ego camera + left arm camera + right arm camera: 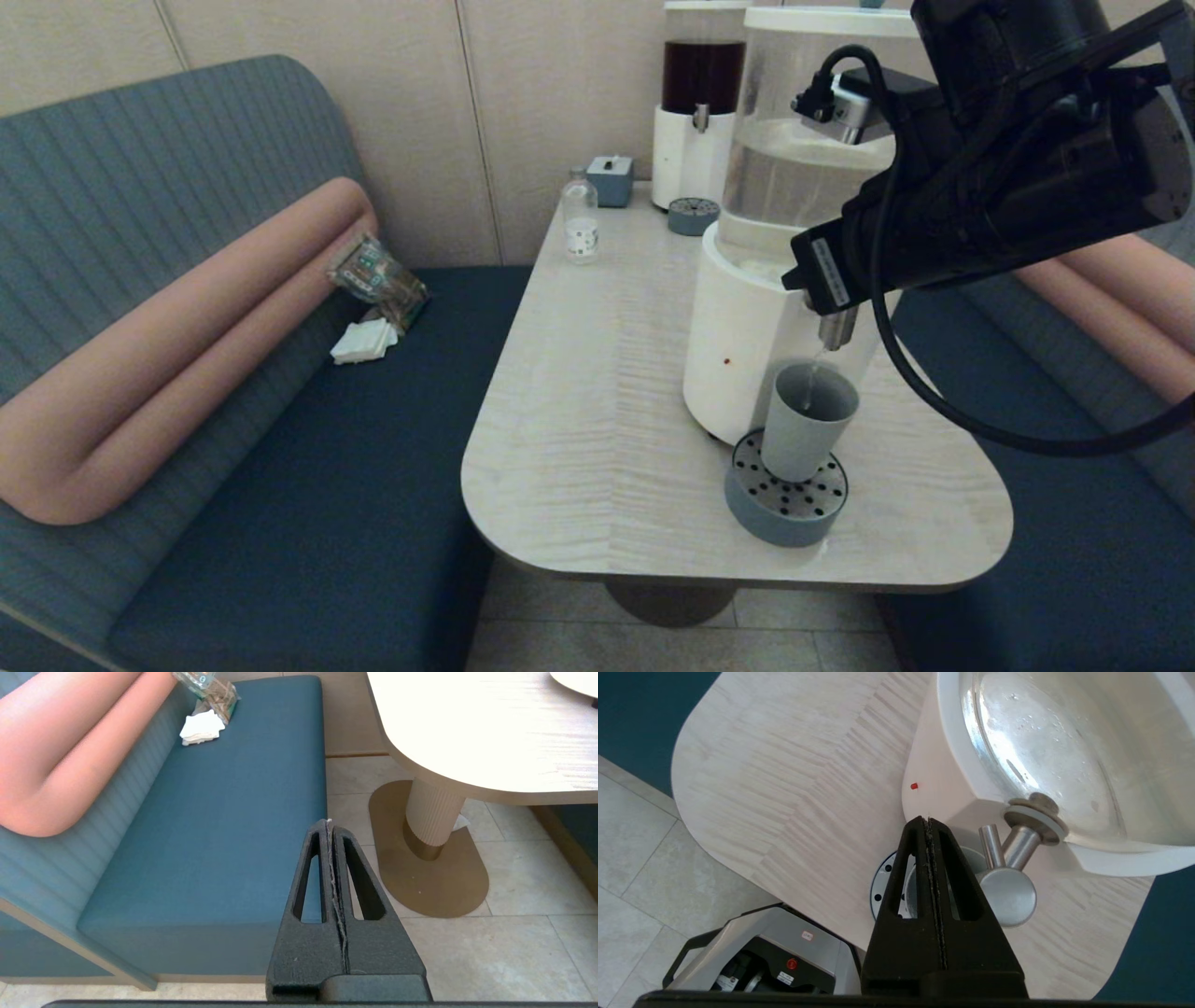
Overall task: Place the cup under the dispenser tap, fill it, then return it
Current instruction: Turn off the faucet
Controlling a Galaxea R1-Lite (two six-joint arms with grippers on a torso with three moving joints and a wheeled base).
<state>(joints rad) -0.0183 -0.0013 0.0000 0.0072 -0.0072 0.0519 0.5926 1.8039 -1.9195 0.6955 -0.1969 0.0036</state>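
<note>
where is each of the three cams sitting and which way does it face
Head view: high on the robot, facing forward and down at the table; the right arm crosses above the cup, which stands on the drip tray under the dispenser tap.
Left wrist view: low beside the table, facing the bench and floor; the shut left pincer shows.
Right wrist view: above the tap, facing down; the shut right pincer shows.
Shared: head and right wrist views both show the cup, tap and tray.
</note>
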